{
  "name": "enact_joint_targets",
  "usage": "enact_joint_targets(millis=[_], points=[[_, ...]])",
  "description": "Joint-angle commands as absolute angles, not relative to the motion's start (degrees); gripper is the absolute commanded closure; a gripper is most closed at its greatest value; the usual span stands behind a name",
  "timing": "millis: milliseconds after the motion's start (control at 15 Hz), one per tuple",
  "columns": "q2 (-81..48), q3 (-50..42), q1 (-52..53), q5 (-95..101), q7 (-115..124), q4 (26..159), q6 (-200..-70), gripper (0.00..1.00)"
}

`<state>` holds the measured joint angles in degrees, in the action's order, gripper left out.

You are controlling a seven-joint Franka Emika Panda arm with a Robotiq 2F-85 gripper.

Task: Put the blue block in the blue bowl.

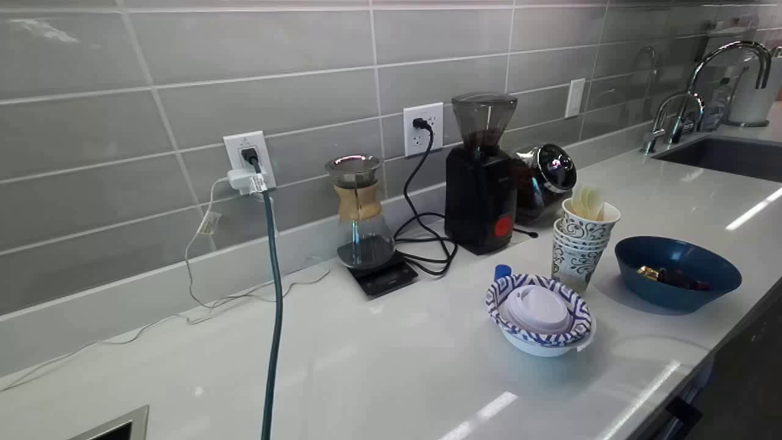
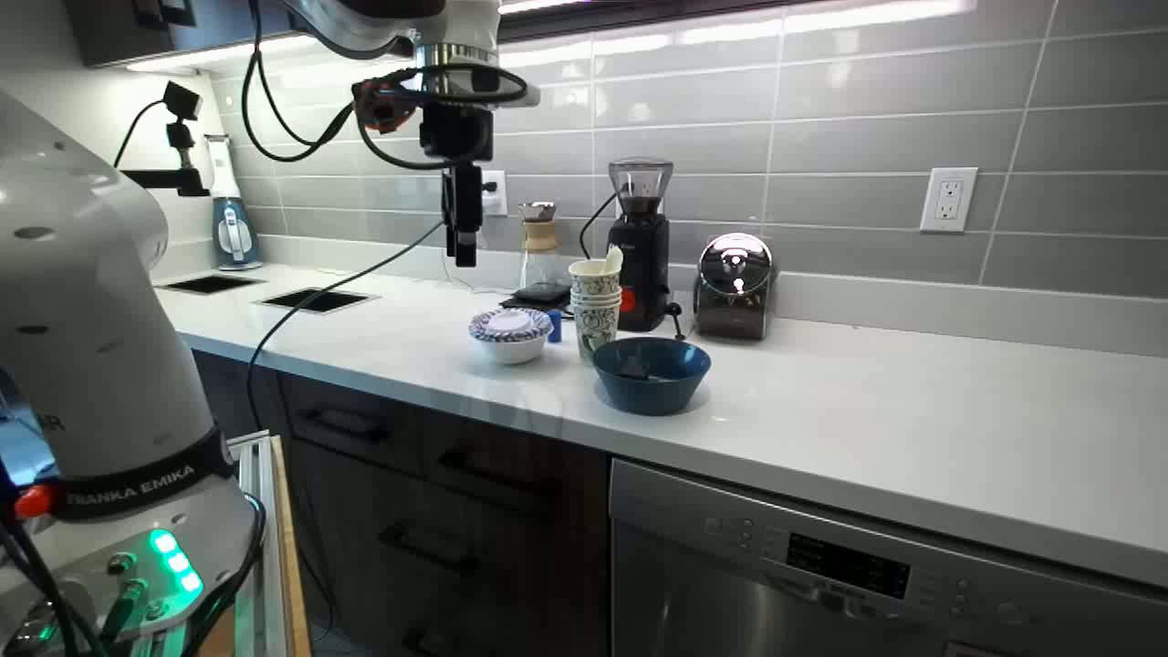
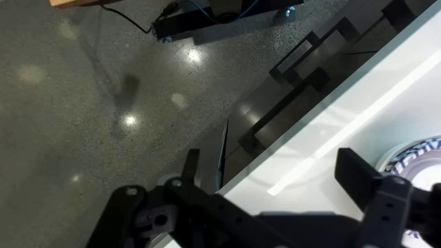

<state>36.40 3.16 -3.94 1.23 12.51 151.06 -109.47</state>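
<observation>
Gray tiles (image 1: 263, 101) are set behind a white worktop (image 1: 366, 379). Over its front edge, as the wrist view shows, the gripper (image 3: 269, 167) is spread wide, and nothing is held in it. Lower down and apart from it, the blue block (image 1: 502, 272) is stood on end, back from the front edge, just beside the patterned bowl (image 1: 579, 316). Whether those two touch cannot be told. The blue bowl (image 1: 663, 294) is set near the front edge, with small shiny things (image 1: 650, 273) inside, and the paper cups (image 1: 574, 263) are stood roughly between it and the block. So no part of the job looks done: the block must be reached, picked up, carried past the cups and dropped in. Along the back edge, a glass coffee pot (image 1: 366, 239), a black grinder (image 1: 476, 198) and a shiny jar (image 1: 545, 178) are lined up. In a back corner, a tall blue and white thing (image 2: 234, 228) is placed. Toward the other end, a sink (image 1: 733, 157) is cut in.
</observation>
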Motion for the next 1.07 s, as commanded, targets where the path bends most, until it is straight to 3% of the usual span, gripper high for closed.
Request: enact_joint_targets(millis=[0,400,1000], points=[[36.4,3.0,-3.7,1.3,12.6,151.0,-109.4,0.00],[36.4,3.1,-2.0,-0.1,10.8,150.2,-109.1,0.00],[29.6,13.6,6.9,-4.2,17.9,141.1,-106.6,0.00]])
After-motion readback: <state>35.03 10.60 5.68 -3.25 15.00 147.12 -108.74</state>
